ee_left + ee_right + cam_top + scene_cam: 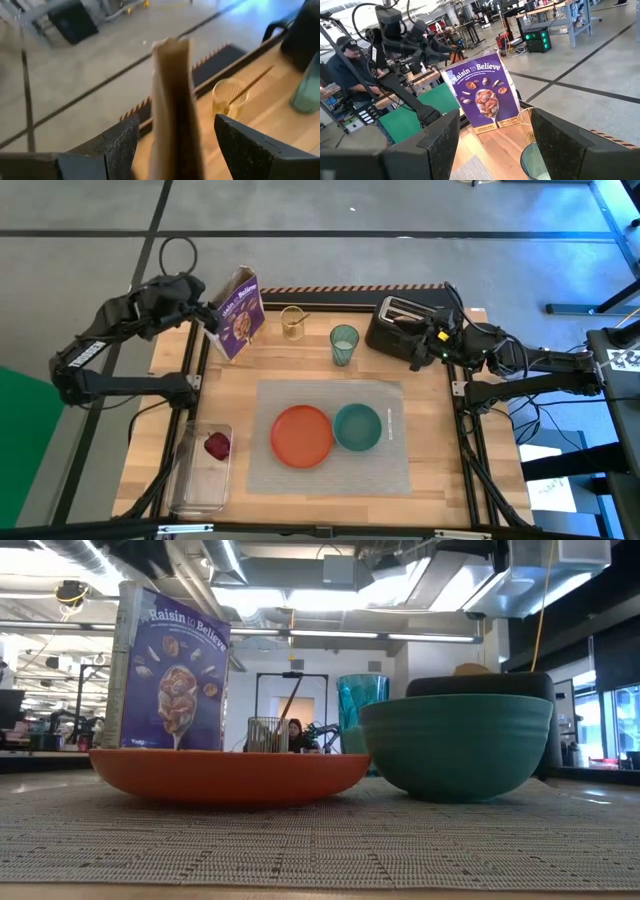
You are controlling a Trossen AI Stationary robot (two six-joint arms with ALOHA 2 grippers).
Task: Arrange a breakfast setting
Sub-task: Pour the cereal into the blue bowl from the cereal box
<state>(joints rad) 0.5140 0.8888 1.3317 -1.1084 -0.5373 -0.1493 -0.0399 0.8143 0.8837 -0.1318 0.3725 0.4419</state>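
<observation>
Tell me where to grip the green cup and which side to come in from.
Grip the green cup across its upper wall, just below the rim, coming from above or from the placemat side. It stands upright and tapers downward, so the top gives the widest hold. The toaster crowds one side and the small amber glass the other, making a sideways approach tight.

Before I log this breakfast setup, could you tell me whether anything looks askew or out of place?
The purple cereal box stands tilted at the table's back left, with the left gripper just above its top edge, fingers open. The dark red fruit still sits in a clear tray off the grey placemat. Otherwise the orange plate and teal bowl look tidy.
</observation>
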